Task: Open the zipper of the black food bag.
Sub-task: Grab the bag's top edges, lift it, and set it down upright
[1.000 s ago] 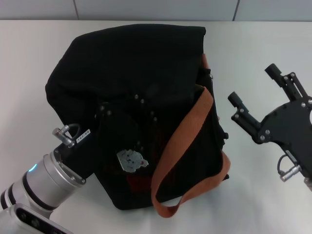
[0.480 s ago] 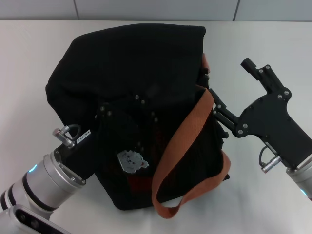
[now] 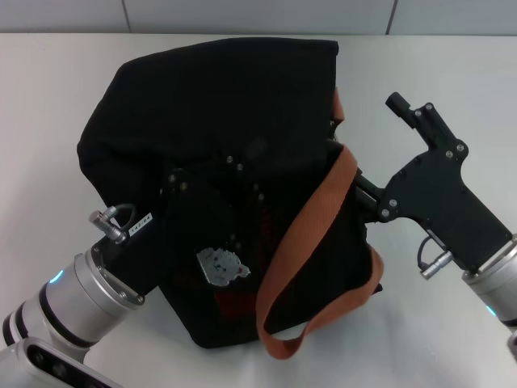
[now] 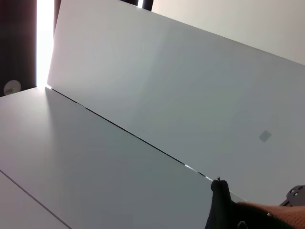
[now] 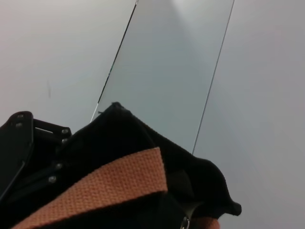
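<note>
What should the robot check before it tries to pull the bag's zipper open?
1. Bag sits steady on the table: ok. The black food bag rests on the white table.
2. Left gripper steadies the bag: ok, it is against the bag's front; finger state cannot tell.
3. Right gripper has reached the bag: ok, its lower finger touches the bag's right side by the orange strap; the upper finger is clear of it.
4. Zipper pull found: cannot tell. A small metal piece shows in the right wrist view, nothing surer.
5. Pull is gripped: not ok, the right gripper is open.
</note>
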`<state>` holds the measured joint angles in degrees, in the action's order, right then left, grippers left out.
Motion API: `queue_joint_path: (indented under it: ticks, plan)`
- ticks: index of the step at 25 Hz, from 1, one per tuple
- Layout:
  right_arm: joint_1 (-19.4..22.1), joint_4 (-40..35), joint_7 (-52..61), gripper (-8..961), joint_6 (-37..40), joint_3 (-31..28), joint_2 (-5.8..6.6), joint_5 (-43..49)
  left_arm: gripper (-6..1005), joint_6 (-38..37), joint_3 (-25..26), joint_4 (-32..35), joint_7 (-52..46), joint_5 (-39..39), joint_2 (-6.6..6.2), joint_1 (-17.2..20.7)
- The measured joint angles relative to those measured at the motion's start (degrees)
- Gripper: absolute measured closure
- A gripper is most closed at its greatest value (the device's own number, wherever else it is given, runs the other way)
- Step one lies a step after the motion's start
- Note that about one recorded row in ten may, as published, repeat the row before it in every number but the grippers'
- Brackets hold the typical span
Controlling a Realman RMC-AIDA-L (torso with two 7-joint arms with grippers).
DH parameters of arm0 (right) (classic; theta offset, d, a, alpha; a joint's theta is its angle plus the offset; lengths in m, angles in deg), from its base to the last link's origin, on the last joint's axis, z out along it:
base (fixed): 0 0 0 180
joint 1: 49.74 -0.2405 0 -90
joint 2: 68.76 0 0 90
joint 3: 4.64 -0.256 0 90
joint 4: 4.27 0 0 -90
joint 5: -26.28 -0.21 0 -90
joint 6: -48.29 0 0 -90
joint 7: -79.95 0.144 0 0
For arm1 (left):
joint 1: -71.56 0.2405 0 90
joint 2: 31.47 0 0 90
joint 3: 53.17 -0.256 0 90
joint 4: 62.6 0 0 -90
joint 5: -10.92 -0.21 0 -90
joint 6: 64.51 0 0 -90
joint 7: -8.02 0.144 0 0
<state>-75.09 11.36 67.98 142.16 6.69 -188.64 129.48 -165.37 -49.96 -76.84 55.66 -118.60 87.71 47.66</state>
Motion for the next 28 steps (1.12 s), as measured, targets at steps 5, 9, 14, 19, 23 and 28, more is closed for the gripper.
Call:
queue_joint_path:
  ticks: [5,9,14,19,23,28]
  plan:
    - [-0.2,2.5,-6.2,118,-1.4,-1.2,0.00,-0.3,911,-0.1,-0.1,0.0,0.0,0.0,0.00,0.0]
    - [-0.2,3.3,-7.6,120,-2.4,-3.4,0.00,-0.3,911,-0.1,-0.1,0.0,0.0,0.0,0.00,0.1]
    - [-0.2,3.3,-7.7,121,-2.5,-4.4,0.00,-0.1,911,-0.1,-0.2,0.0,0.0,0.0,0.00,0.2]
    - [-0.4,4.5,-10.8,123,-3.5,-4.5,0.00,0.0,910,-0.2,-0.2,0.0,0.0,0.0,0.00,0.3]
    - [-0.8,5.3,-13.3,124,-3.8,-4.1,0.00,0.0,910,-0.2,-0.2,0.0,0.0,0.0,0.00,0.3]
    - [-1.1,5.8,-14.8,274,-3.6,-4.1,0.00,0.0,910,-0.2,-0.2,0.0,0.0,0.0,0.00,0.3]
